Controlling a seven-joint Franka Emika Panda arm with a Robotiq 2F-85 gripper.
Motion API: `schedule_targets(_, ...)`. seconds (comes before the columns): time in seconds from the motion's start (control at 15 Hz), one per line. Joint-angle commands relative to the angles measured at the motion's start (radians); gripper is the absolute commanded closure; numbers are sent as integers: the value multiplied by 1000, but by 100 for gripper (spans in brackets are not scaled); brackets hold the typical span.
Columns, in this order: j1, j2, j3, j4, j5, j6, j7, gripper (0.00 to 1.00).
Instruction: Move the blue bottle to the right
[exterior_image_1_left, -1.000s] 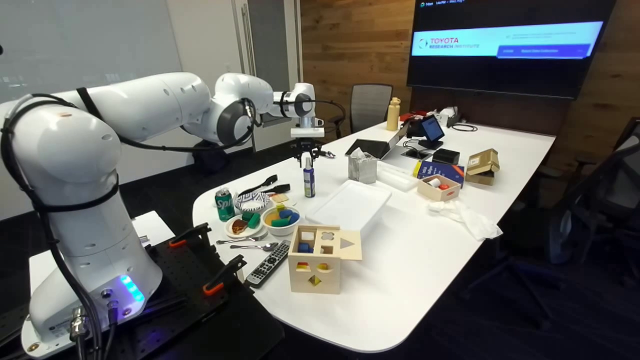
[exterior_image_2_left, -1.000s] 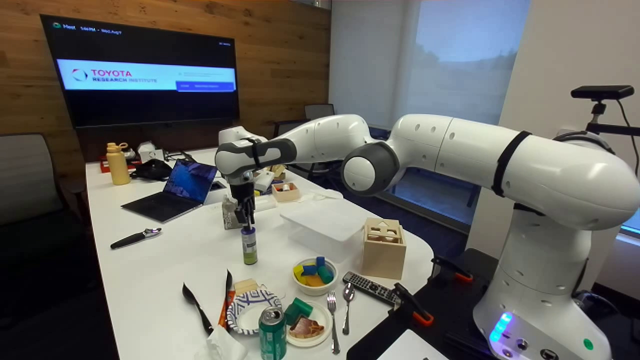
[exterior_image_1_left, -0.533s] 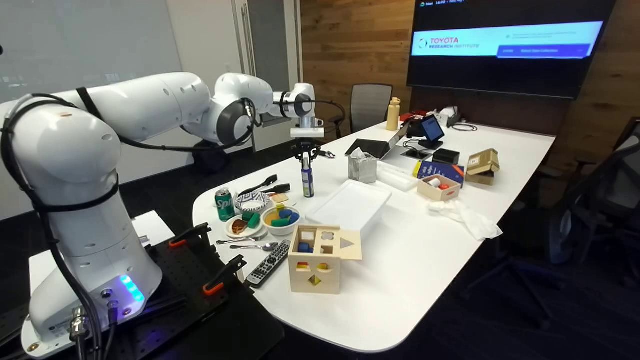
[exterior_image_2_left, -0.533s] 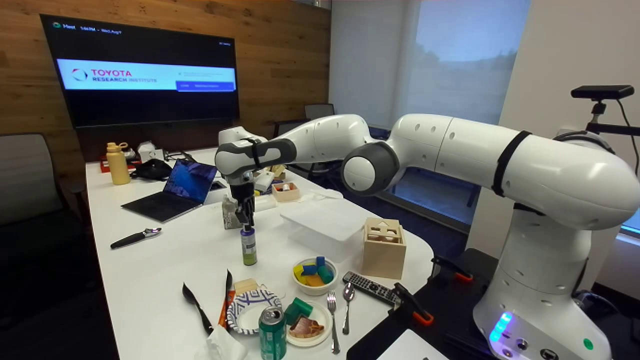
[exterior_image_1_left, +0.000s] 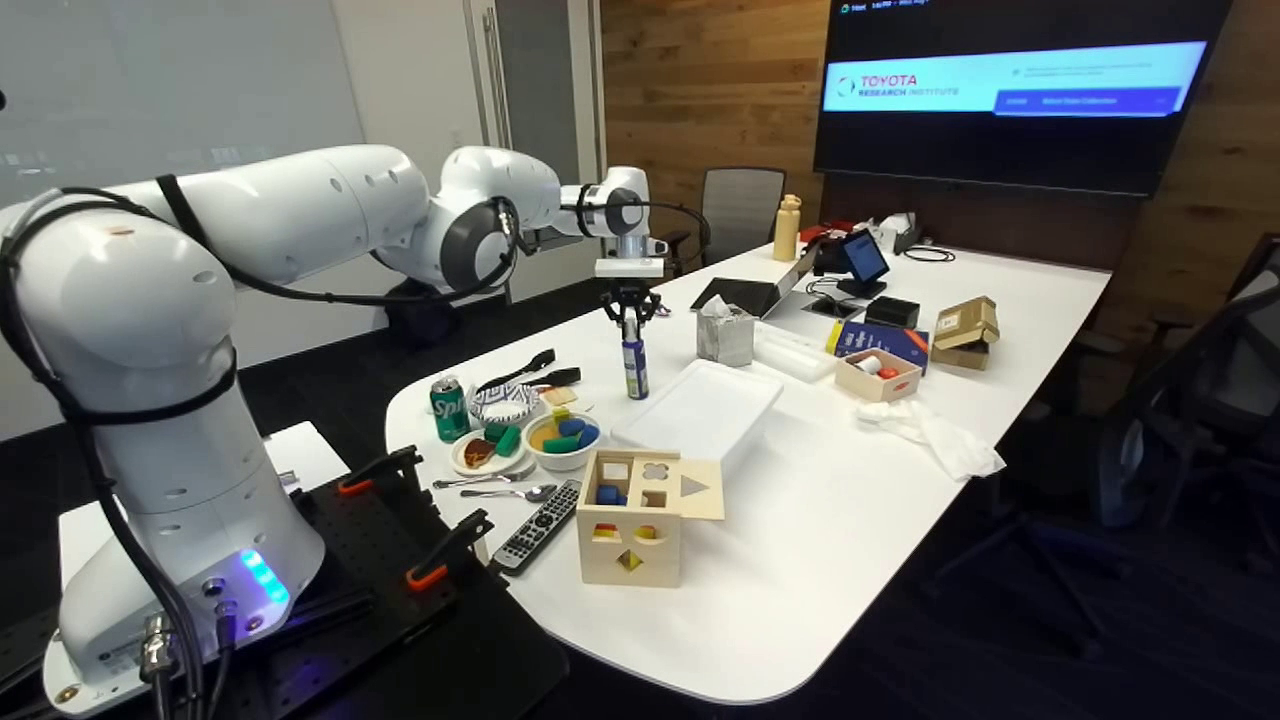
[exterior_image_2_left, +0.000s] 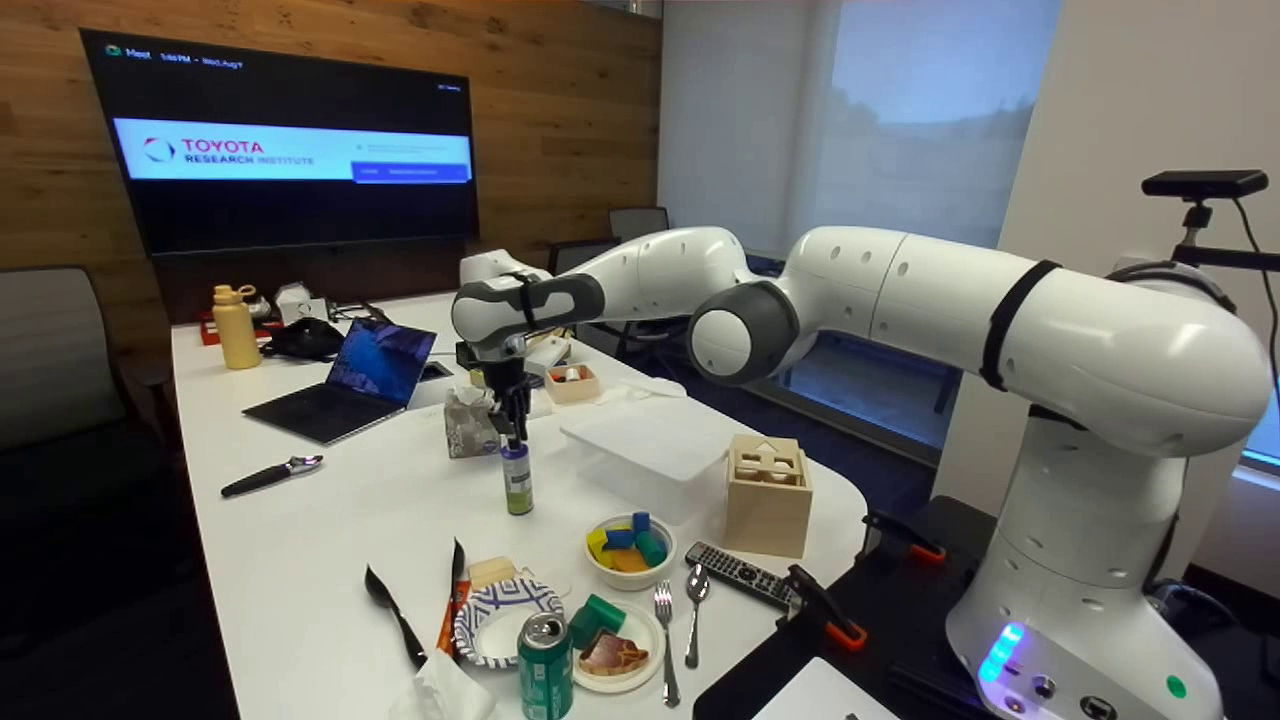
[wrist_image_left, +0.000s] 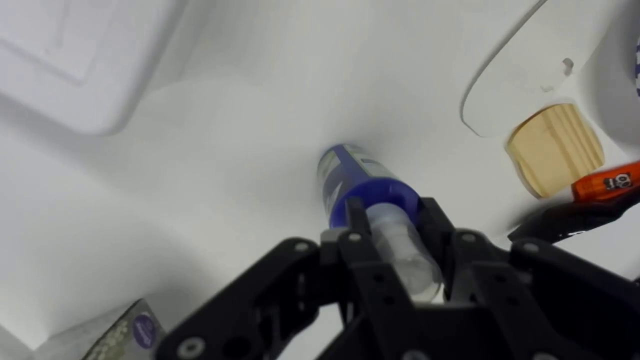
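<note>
The blue bottle (exterior_image_1_left: 636, 370) is a slim spray bottle with a clear cap, near upright with a slight lean. It also shows in an exterior view (exterior_image_2_left: 517, 480) and in the wrist view (wrist_image_left: 361, 176). My gripper (exterior_image_1_left: 630, 318) comes down from above, with its fingers on both sides of the clear cap. In the wrist view the gripper (wrist_image_left: 392, 212) is shut on the cap, just above the blue shoulder. The gripper also shows in an exterior view (exterior_image_2_left: 513, 438). I cannot tell whether the bottle's base touches the table.
The white lidded bin (exterior_image_1_left: 700, 405) stands close to the bottle, on its right in both exterior views. A tissue box (exterior_image_2_left: 468, 425) stands behind it. The bowl of blocks (exterior_image_2_left: 628, 578), the wooden shape box (exterior_image_1_left: 630, 550) and a wooden piece (wrist_image_left: 555, 150) lie nearby.
The fingers have closed on the bottle's cap. Gripper and bottle have moved together to the right in both exterior views, nearer the white bin.
</note>
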Motion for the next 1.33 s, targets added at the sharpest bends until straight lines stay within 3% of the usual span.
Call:
schedule_targets(0.0,-23,0,-29,31,26,-39,62,93)
schedule_targets(0.47,-72,0,-26,44,77,-128,190,93)
schedule_targets(1.27,-94,0,-49,23,122,-97,581,93)
